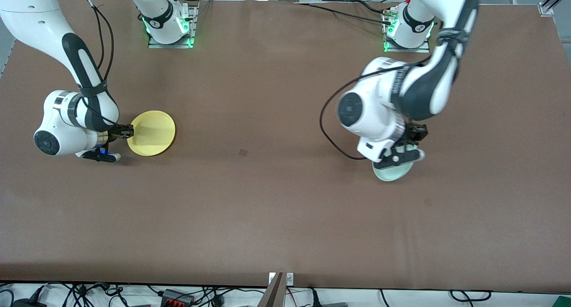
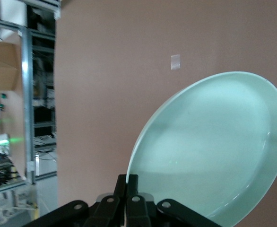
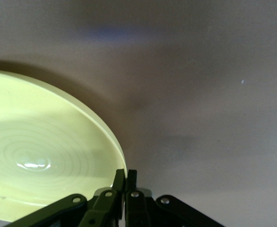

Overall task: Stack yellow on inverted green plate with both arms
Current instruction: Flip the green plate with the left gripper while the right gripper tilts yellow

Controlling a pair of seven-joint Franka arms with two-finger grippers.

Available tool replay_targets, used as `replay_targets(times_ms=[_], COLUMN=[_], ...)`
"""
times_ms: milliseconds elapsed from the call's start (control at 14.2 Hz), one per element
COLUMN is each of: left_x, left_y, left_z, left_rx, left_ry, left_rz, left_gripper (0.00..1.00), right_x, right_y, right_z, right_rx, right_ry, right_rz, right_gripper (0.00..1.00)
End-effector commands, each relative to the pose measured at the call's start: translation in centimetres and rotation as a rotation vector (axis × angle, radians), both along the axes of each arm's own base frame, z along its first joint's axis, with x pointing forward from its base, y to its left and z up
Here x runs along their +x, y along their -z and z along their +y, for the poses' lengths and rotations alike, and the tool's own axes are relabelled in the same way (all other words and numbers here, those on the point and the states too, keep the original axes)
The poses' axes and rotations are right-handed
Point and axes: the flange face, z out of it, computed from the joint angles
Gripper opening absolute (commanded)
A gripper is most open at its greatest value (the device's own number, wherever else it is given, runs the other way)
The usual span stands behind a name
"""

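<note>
The yellow plate (image 1: 151, 133) is toward the right arm's end. My right gripper (image 1: 129, 130) is shut on its rim at the edge toward that arm; the right wrist view shows the fingers (image 3: 119, 181) pinching the rim of the yellow plate (image 3: 44, 151). I cannot tell whether it rests on the table. The pale green plate (image 1: 392, 172) is toward the left arm's end, mostly hidden under my left gripper (image 1: 403, 156). In the left wrist view the gripper (image 2: 128, 182) is shut on the rim of the green plate (image 2: 214, 151), which is raised and tilted, hollow side showing.
A small dark mark (image 1: 243, 152) lies on the brown table between the plates and another shows as a pale patch (image 2: 176, 62) in the left wrist view. The arm bases (image 1: 171, 28) stand along the table edge farthest from the front camera. Racks and shelving (image 2: 11, 118) stand past the table's edge.
</note>
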Motion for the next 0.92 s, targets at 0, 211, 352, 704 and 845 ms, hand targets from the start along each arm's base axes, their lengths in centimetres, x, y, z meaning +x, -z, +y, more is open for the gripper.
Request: replay_targets(times_ms=[0, 211, 352, 704, 845], left_x=[-1.3, -3.4, -3.9, -6.4, -6.8], left_y=[2.0, 5.4, 7.0, 9.5, 11.0], left_z=[-4.0, -7.6, -8.3, -11.4, -11.7], left_rx=[0.100, 0.151, 0.163, 0.175, 0.183], left_ry=[0.035, 0.052, 0.035, 0.047, 0.024], left_rz=[-0.071, -0.138, -0.171, -0.211, -0.238], left_gripper=[0.01, 0.01, 0.01, 0.01, 0.01], right_x=[0.5, 2.2, 3.2, 4.5, 5.8], right_y=[-0.1, -1.8, -3.2, -8.0, -10.7], right_z=[0.0, -0.4, -1.6, -1.5, -1.7], right_rx=[0.010, 0.004, 0.000, 0.003, 0.009], right_ry=[0.001, 0.004, 0.021, 0.014, 0.013], right_rz=[-0.012, -0.061, -0.096, -0.106, -0.099], right_gripper=[0.00, 0.00, 0.00, 0.00, 0.00])
